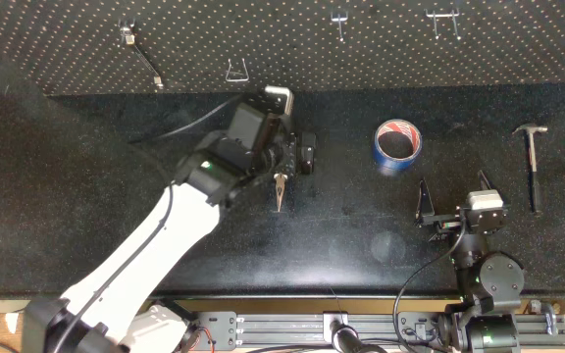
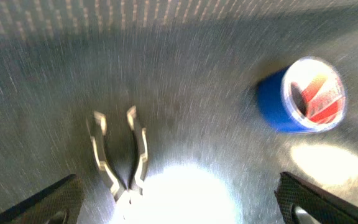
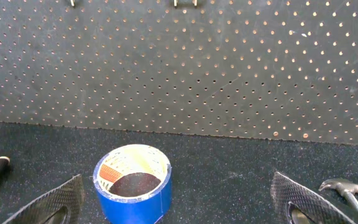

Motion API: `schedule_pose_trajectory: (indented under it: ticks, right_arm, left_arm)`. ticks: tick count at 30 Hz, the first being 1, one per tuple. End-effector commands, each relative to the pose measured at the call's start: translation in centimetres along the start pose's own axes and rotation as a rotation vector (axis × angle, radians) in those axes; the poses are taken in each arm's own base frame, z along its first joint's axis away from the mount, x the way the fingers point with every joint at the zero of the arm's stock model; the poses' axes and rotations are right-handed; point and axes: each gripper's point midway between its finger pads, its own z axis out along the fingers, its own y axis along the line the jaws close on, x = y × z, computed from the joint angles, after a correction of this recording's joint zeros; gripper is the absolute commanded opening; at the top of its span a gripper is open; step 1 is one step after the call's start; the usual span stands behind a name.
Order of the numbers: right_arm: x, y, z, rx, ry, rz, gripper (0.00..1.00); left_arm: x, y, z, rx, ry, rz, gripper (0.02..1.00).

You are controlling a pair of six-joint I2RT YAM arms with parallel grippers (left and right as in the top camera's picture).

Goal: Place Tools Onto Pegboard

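Black-handled pliers [image 1: 280,186] lie on the dark table below the pegboard [image 1: 381,44]; in the left wrist view the pliers [image 2: 120,158] sit between my wide-apart fingers. My left gripper [image 1: 298,157] [image 2: 179,214] hovers open just above them, holding nothing. A blue tape roll [image 1: 397,145] [image 2: 300,93] [image 3: 132,183] lies flat to the right of the pliers. A hammer [image 1: 533,167] [image 3: 347,188] lies at the far right. My right gripper [image 1: 454,196] [image 3: 179,211] rests open near the table's front, facing the tape and the pegboard.
Metal hooks [image 1: 339,22] [image 1: 444,20] hang on the pegboard, with a wire loop hook [image 1: 235,71] lower down. A thin black tool [image 1: 148,61] hangs on the hook at the left. Bare table lies between the tape and the hammer.
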Motion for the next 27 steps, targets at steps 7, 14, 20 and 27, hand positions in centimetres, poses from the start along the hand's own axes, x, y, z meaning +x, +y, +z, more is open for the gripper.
schedule_pose_trajectory:
  ticks: [7,14,20,27]
  right_arm:
    - [0.1,0.1,0.0,-0.002,-0.002,-0.011,0.976]
    - [0.1,0.1,0.0,-0.002,-0.002,-0.011,0.976]
    - [0.1,0.1,0.0,-0.002,-0.002,-0.011,0.976]
    - [0.1,0.1,0.0,-0.002,-0.002,-0.011,0.976]
  left_arm:
    - [8.4,4.5,7.5,-0.186,0.350,-0.257,0.996]
    - [4.1,5.8,7.5,-0.258,0.335,-0.062,0.996]
    - [4.8,5.5,8.5,-0.258,0.455,-0.031,0.996]
    - [6.3,5.8,10.2,-0.281,0.488,-0.163,0.996]
